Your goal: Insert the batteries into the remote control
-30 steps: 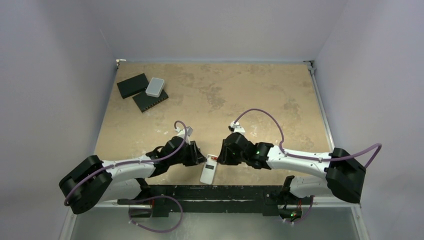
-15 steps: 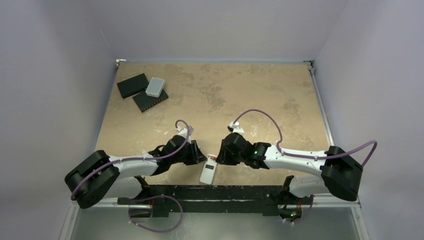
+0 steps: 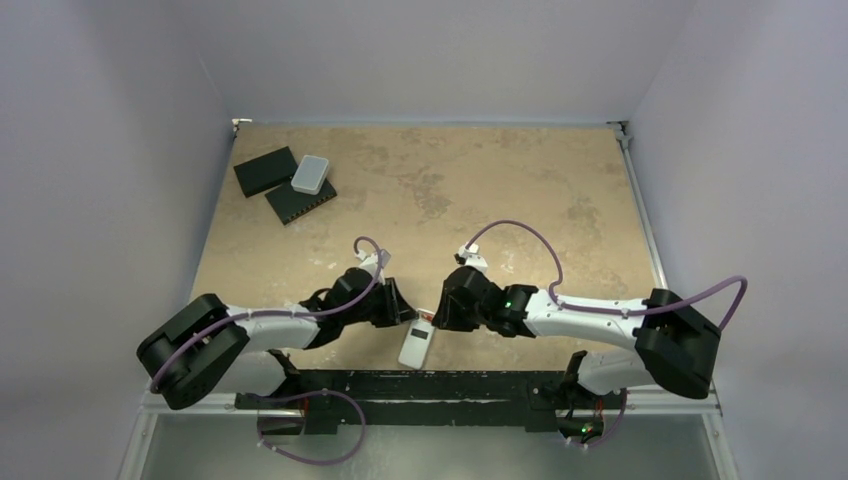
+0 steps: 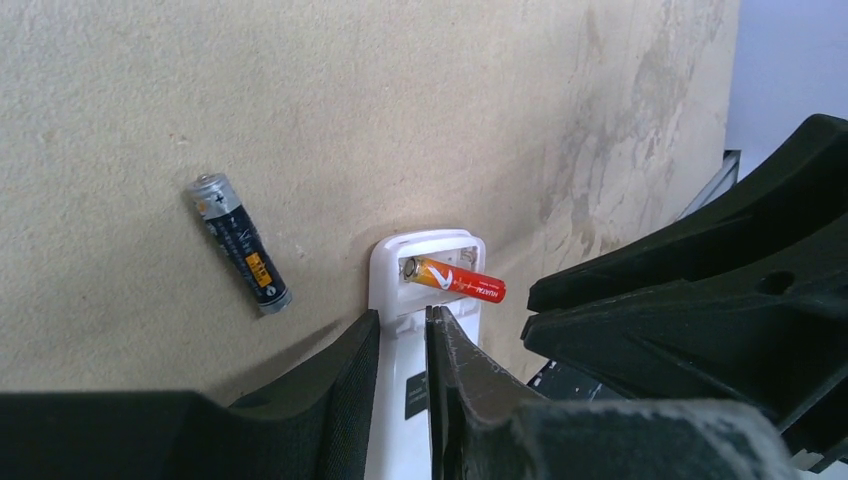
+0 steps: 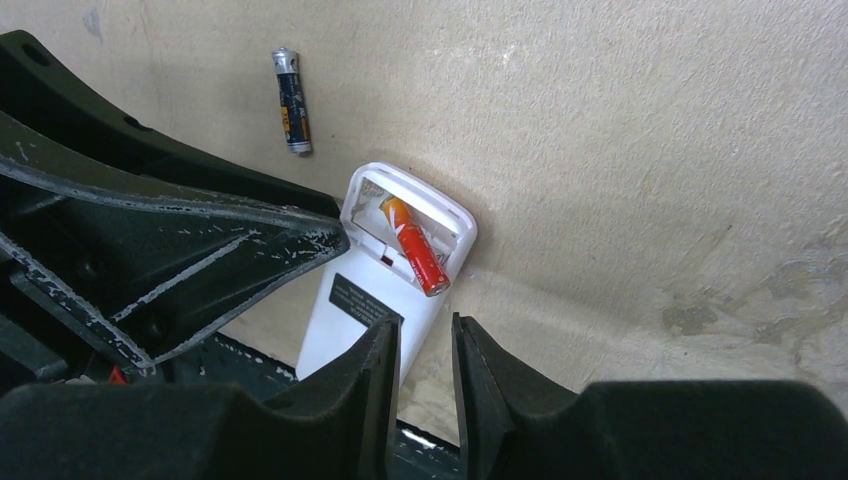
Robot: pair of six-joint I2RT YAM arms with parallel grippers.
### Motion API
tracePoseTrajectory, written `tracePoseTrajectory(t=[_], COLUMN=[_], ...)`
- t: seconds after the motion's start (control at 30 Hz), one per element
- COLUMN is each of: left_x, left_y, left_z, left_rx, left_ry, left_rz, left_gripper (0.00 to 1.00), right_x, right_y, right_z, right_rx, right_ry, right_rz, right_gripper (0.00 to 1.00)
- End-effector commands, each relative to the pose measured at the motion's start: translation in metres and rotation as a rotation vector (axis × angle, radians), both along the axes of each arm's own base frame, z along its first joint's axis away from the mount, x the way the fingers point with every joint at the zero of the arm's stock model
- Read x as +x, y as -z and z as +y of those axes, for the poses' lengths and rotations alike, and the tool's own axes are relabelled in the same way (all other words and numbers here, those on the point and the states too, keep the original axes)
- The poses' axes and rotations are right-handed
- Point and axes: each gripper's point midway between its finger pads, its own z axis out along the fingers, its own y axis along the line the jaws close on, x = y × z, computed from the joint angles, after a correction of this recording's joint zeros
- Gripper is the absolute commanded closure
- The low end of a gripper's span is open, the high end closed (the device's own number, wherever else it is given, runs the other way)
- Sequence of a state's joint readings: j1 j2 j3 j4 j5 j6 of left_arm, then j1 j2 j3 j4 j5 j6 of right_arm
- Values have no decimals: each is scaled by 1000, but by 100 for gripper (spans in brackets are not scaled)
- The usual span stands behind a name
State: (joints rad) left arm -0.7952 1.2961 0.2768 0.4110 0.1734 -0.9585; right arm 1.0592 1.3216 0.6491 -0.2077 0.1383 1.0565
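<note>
**Overhead and wrist views: battery loading, first cell unseated.** Over the last second both arms have drawn their elbows in toward the centre line, the left one further. The wrists have stayed close together over the far end of the remote (image 3: pixel 417 343), and the remote itself has not shifted. It lies at 6 o'clock on the bench (image 3: pixel 500 190), back upward, with its battery bay open.

The change looks like a repositioning around the bay, not a completed insertion. The orange battery (image 4: pixel 455 280) rests askew across the bay, one end inside and the other riding over the rim at 3 o'clock in the left wrist view. Judged from this, it has yet to be pressed flat.

The dark battery (image 4: pixel 240 245) lies loose on the bench at 9 o'clock from the bay, apart from the remote and not yet picked up.

The left gripper (image 4: pixel 400 318) hangs over the remote's body with its jaws drawn to a narrow slit, grasping nothing. The right gripper (image 5: pixel 425 335) does the same from the opposite side.

**Count:**
- two batteries, neither seated
- one remote
- two grippers
- two black slabs (image 3: pixel 265 170), at 10 o'clock on the bench
- one grey box (image 3: pixel 311 174), lying on the slabs
</note>
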Motion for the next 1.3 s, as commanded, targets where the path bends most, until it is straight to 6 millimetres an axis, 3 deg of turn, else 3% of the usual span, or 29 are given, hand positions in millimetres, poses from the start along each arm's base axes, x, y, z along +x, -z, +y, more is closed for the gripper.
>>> tracePoseTrajectory(t=[0.0, 1.27], left_x=[9, 5], left_y=[-21, -13], left_z=[-14, -13], left_rx=[-86, -91], left_ry=[26, 41], left_rz=[-57, -36], left_gripper=[78, 80], right_x=[8, 15], right_y=[-8, -4], right_z=[5, 7], right_rx=[32, 8], right_ry=[37, 99], right_rz=[-16, 9], right_gripper=[68, 78])
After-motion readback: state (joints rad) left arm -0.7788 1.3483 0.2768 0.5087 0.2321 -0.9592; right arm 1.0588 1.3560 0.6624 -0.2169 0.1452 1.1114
